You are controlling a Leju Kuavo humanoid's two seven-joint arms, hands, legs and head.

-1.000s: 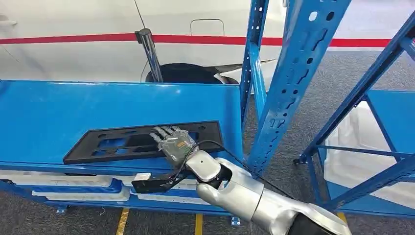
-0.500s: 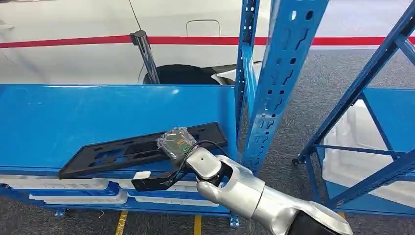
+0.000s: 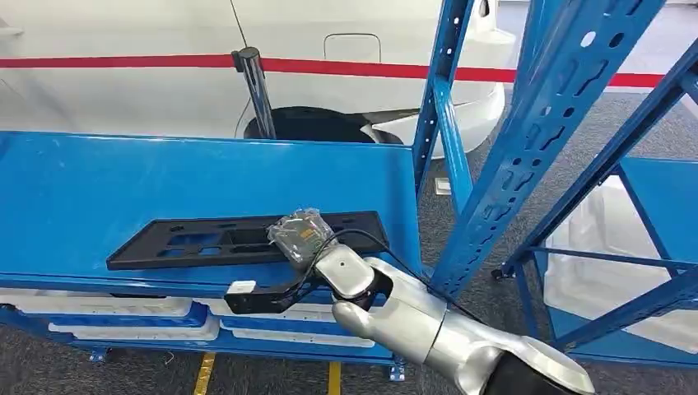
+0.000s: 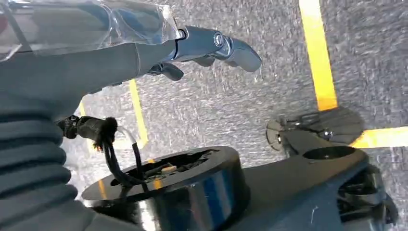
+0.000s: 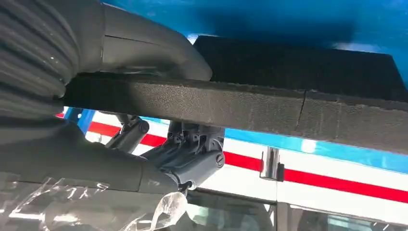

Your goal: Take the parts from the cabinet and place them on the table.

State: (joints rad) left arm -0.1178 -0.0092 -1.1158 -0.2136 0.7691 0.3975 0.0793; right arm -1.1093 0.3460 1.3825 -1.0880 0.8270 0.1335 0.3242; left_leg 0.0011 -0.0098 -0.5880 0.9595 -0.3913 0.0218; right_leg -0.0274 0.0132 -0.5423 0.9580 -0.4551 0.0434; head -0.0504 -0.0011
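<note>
Right hand (image 3: pixel 301 236) clamps the flat black slotted panel (image 3: pixel 197 243) (rough, matte edge) over the glossy blue shelf (image 3: pixel 90 189).

part (image 3: pixel 214 242) on shelf (image 3: pixel 82 197) | right robot hand (image 3: pixel 300 234) on part's right end | upright (image 3: pixel 527 156) right of shelf

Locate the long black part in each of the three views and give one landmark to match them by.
Head view: the black part lies along the front of the blue shelf, the right hand gripping its right portion.
Left wrist view: not in it.
Right wrist view: the part crosses the picture as a dark slab, gripped between thumb and fingers.
Shared landmark: the red stripe behind.
</note>
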